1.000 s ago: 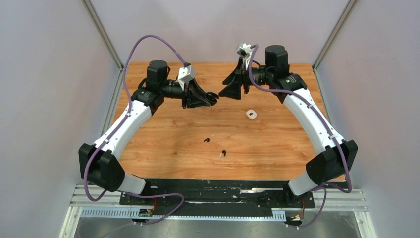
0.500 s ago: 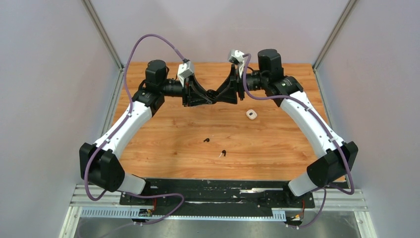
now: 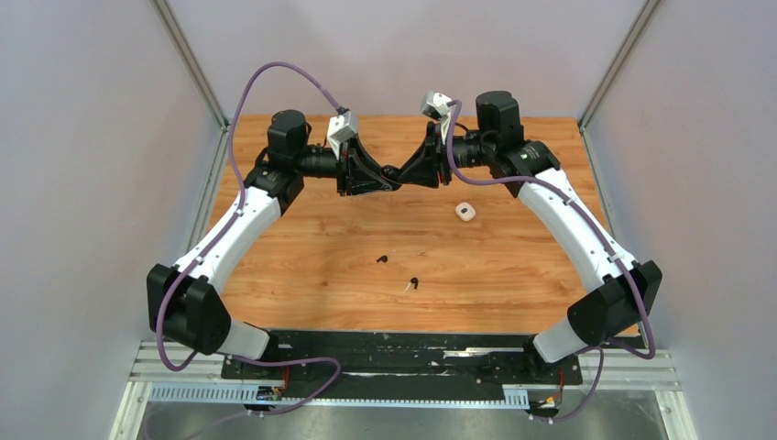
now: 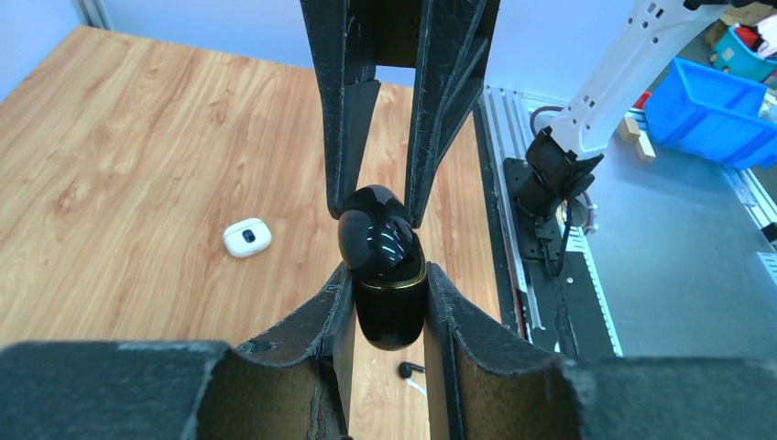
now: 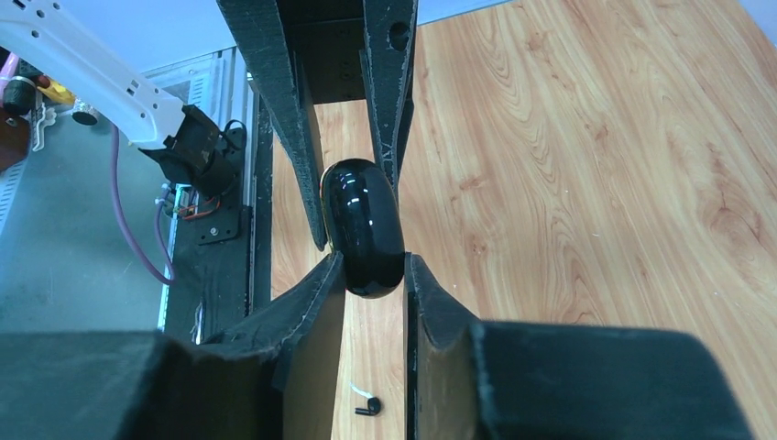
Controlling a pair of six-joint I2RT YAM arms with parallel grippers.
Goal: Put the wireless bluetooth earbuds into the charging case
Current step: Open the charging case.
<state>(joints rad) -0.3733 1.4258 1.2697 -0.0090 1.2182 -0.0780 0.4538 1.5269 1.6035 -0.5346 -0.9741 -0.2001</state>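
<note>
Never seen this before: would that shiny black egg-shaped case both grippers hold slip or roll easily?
Probably slippery: the glossy black egg-shaped case reflects light, and the left gripper and right gripper pinch only its curved sides. Set on the wooden table, it might roll. Its gold seam hints it may hinge open.

My left arm (image 3: 229,229) and right arm (image 3: 568,215) were white shells with black joint housings. A purple cable (image 3: 279,65) ran along each. The left gripper (image 4: 388,275) and right gripper (image 5: 376,266) had matte black wedge fingers (image 4: 302,348), scuffed; a white camera block (image 3: 342,135) per wrist.
</note>
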